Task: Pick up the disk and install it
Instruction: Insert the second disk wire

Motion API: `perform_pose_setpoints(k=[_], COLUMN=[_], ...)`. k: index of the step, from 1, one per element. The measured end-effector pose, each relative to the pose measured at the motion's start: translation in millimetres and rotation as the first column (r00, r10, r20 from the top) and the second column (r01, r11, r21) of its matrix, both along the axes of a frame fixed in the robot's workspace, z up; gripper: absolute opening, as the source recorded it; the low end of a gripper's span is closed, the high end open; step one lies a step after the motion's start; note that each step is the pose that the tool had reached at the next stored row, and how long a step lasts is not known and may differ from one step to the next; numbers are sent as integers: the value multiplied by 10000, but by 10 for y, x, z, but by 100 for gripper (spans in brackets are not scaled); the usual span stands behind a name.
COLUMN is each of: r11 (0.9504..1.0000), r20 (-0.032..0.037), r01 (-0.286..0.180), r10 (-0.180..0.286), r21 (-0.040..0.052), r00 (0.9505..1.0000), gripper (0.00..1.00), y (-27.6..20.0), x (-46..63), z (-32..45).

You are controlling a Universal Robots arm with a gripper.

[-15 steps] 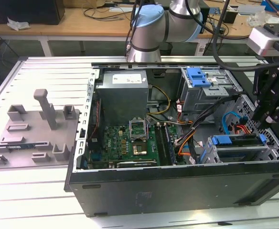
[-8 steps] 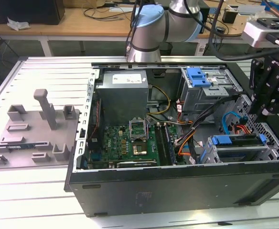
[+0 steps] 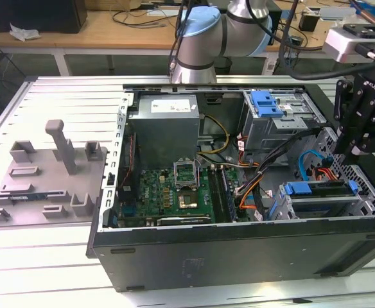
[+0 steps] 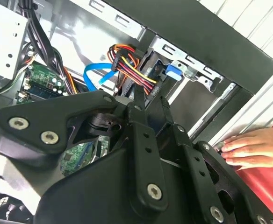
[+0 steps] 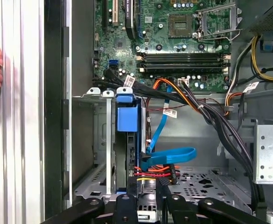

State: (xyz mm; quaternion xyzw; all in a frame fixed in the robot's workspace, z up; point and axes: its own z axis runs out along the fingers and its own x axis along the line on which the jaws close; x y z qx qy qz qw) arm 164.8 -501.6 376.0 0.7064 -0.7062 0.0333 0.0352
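Observation:
The disk [image 3: 316, 190] sits in the lower drive bay at the case's end on the exterior view's right, its blue carrier frame showing along the top. In the first wrist view the disk [image 5: 127, 116] stands edge-on in its slot with the blue handle toward the motherboard. In the second wrist view its blue tab [image 4: 173, 71] shows in the bay. My gripper [image 3: 352, 151] hangs just above the bay, a little apart from the disk. Its fingers stand close together with nothing held, seen in both wrist views [image 5: 146, 186] [image 4: 148, 95], right over a bundle of red, yellow and black power wires [image 4: 132, 70].
The open computer case [image 3: 239, 247] holds a grey power supply [image 3: 165, 125], a green motherboard [image 3: 174, 186] and an upper drive cage with a bare blue bracket [image 3: 268, 102]. A blue data cable [image 5: 171, 155] loops beside the bay. A person's hand [image 4: 253, 147] rests on the table beside the case. A grey fixture [image 3: 46, 173] lies outside the case.

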Motion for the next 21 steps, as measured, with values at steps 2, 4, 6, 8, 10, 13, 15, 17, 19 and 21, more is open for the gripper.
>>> perform_pose_setpoints(k=[2, 4, 6, 8, 10, 13, 15, 17, 19, 21], r11=[10000, 10000, 10000, 9999, 9999, 9998, 9998, 9996, 9995, 9994], r20=[0, 0, 0, 0, 0, 0, -8, -63, -176, -280], r01=[-4, -10, -15, -22, -28, -28, -27, -30, -33, -36], r10=[4, 10, 15, 22, 28, 28, 27, 28, 27, 27], r21=[-24, -48, -73, -98, -121, -186, -222, -274, -316, -335], r00=[10000, 10000, 10000, 10000, 10000, 10000, 10000, 10000, 9998, 9996], gripper=[30, 30, 30, 30, 30, 30, 30, 30, 30, 30], y=[2, 4, 8, 12, 17, 28, 34, 42, 46, 46], x=[-13, -29, -53, -89, -122, -146, -146, -146, -146, -144], z=[-3, -5, -7, -11, -16, -31, -48, -59, -67, -72])
